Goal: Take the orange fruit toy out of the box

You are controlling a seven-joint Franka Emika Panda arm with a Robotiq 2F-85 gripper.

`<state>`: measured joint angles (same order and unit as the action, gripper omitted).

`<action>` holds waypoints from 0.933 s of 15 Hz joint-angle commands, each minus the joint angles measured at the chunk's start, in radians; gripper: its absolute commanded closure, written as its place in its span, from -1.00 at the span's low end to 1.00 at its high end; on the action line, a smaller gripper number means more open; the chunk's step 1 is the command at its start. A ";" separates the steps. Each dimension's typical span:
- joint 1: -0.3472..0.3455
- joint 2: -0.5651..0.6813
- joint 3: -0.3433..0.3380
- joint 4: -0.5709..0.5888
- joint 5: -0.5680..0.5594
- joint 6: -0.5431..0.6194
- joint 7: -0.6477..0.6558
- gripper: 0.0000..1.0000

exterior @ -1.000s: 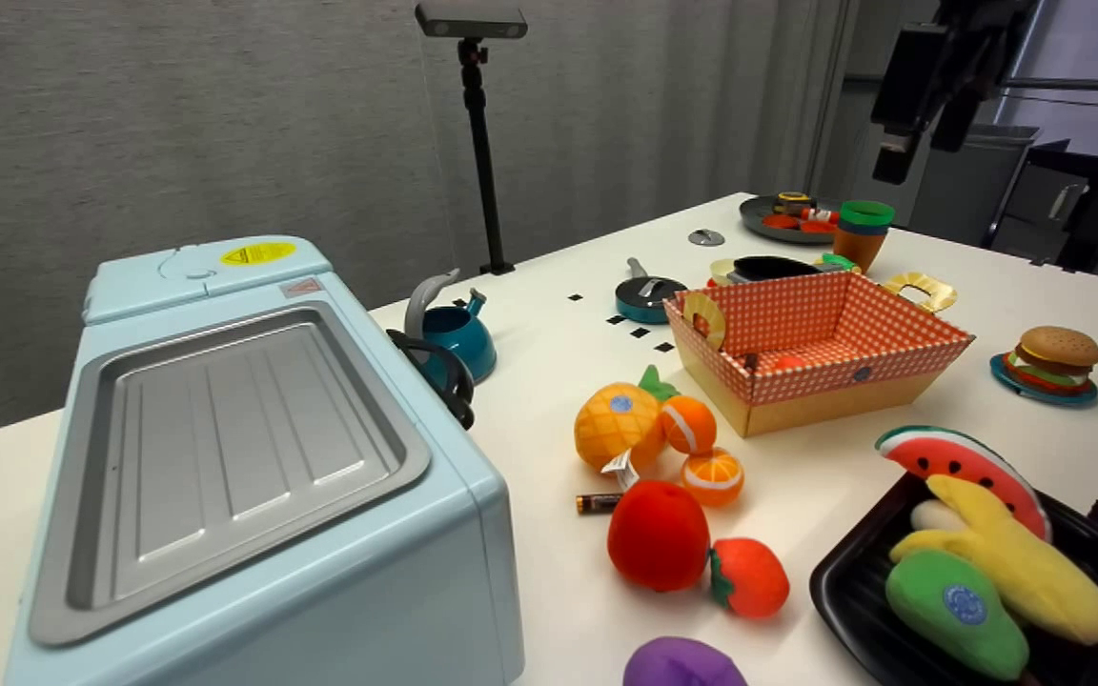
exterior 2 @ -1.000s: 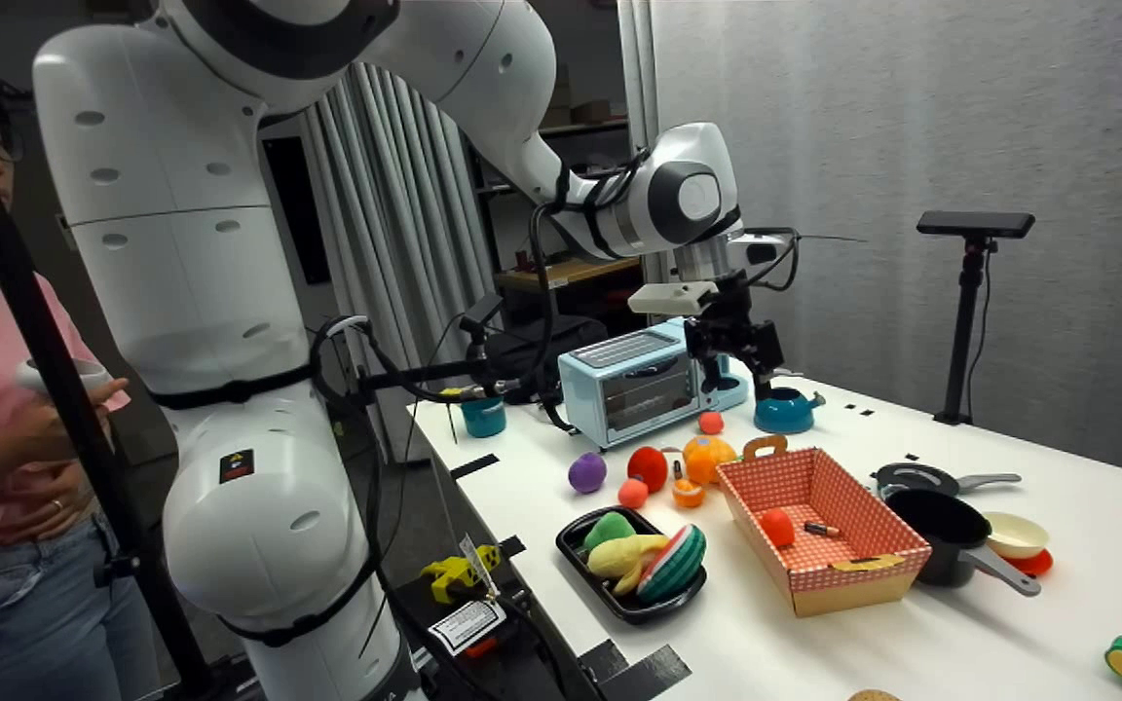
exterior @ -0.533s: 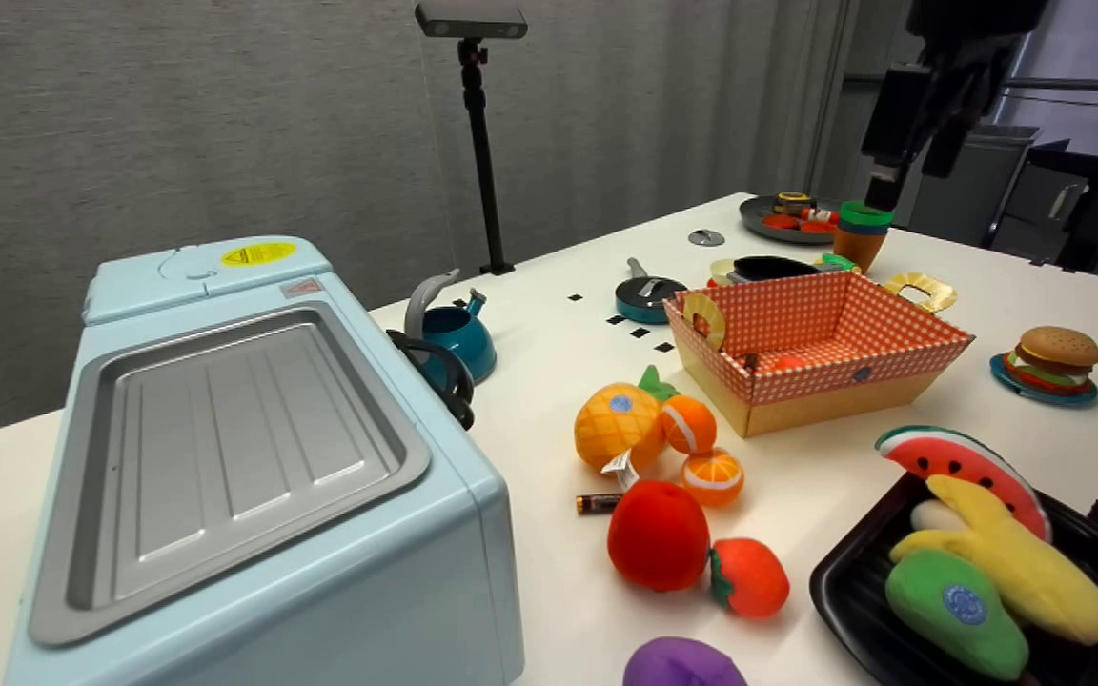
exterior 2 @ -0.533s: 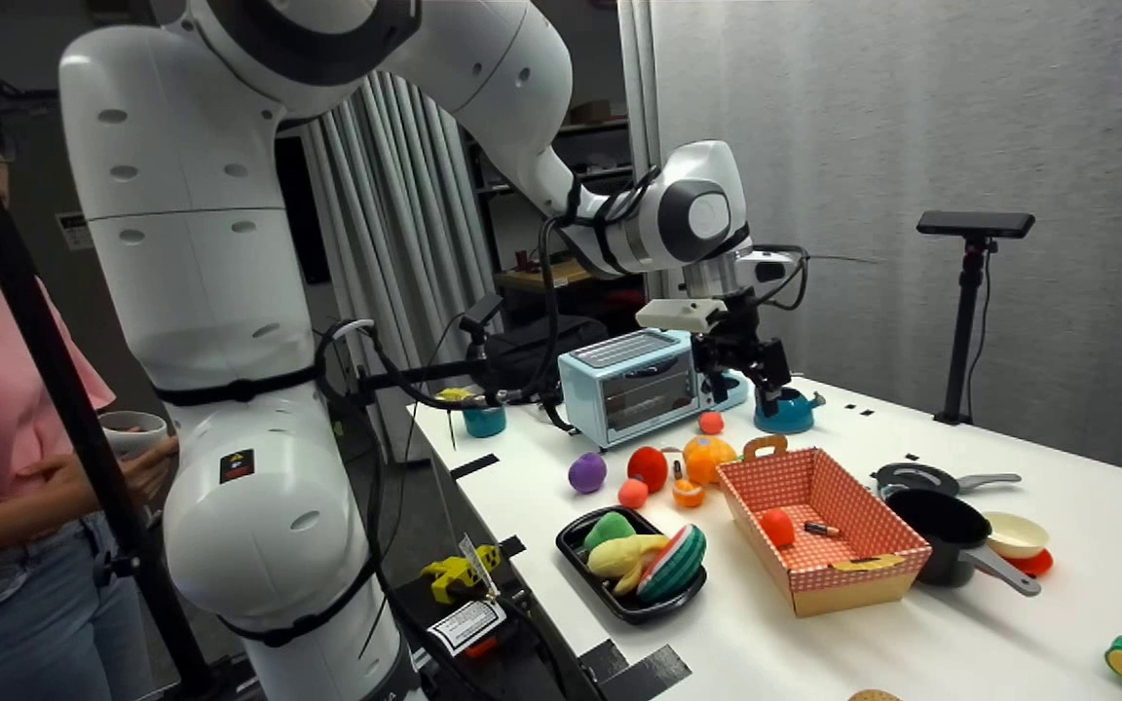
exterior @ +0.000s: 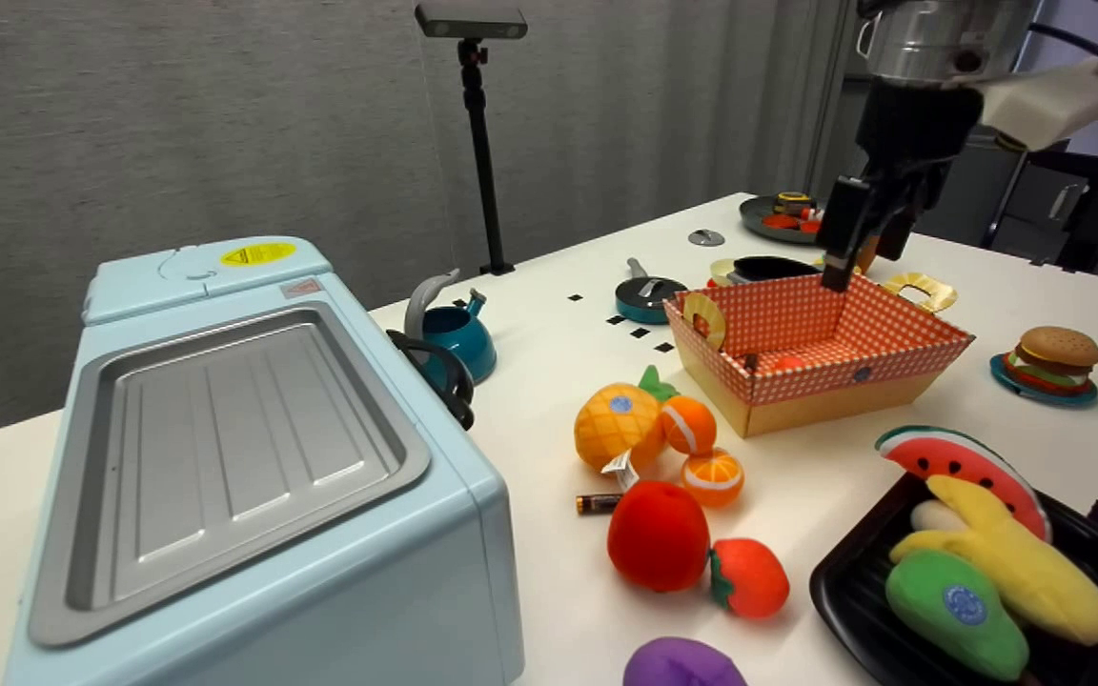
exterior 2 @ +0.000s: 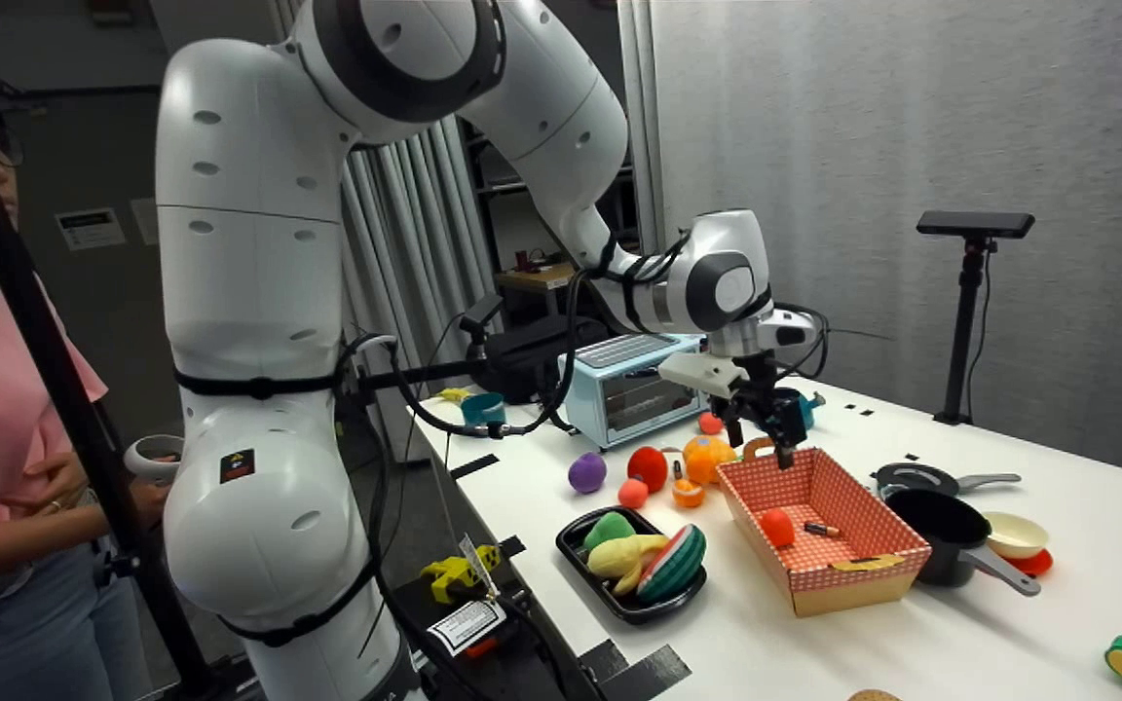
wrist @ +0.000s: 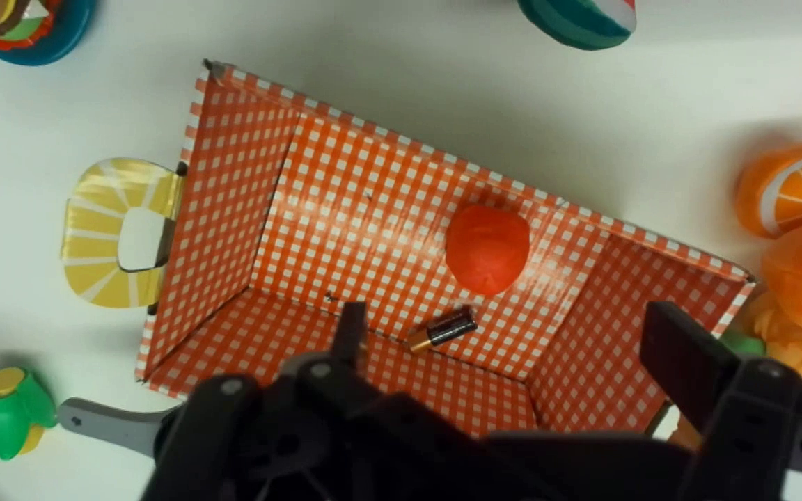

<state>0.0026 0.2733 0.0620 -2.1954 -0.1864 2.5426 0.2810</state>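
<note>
The orange fruit toy [wrist: 488,249], small, round and orange-red, lies on the floor of the box, near one long side in the wrist view. It also shows in both exterior views, in the box [exterior 2: 777,527] and partly hidden by the box wall [exterior: 790,362]. The box [wrist: 335,188] is shallow with flared, red-and-white checked sides; it shows in both exterior views too [exterior: 840,412] [exterior 2: 858,594]. My gripper [wrist: 505,313] is open and empty, its fingers wide apart, above the box. In an exterior view the gripper [exterior 2: 762,450] hangs over the box's far end.
A battery [wrist: 443,330] lies in the box beside the toy. A black tray of toy produce [exterior 2: 631,611] and a black pot [exterior 2: 941,545] flank the box. Orange halves and a pineapple toy [exterior: 618,427] lie by one end. A toy burger [exterior: 1049,362] stands at the other.
My open gripper has come down and moved from beyond the box, near the kettle in an exterior view, to above the box. The toy and box have not moved.
</note>
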 commanded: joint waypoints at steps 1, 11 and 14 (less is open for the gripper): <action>0.034 0.098 -0.026 0.056 0.044 0.041 -0.017 -1.00; 0.057 0.288 -0.059 0.210 0.064 0.017 -0.035 -1.00; 0.053 0.332 -0.069 0.247 0.074 0.004 -0.043 -1.00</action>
<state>0.0404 0.5469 0.0167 -2.0164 -0.1473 2.5719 0.2783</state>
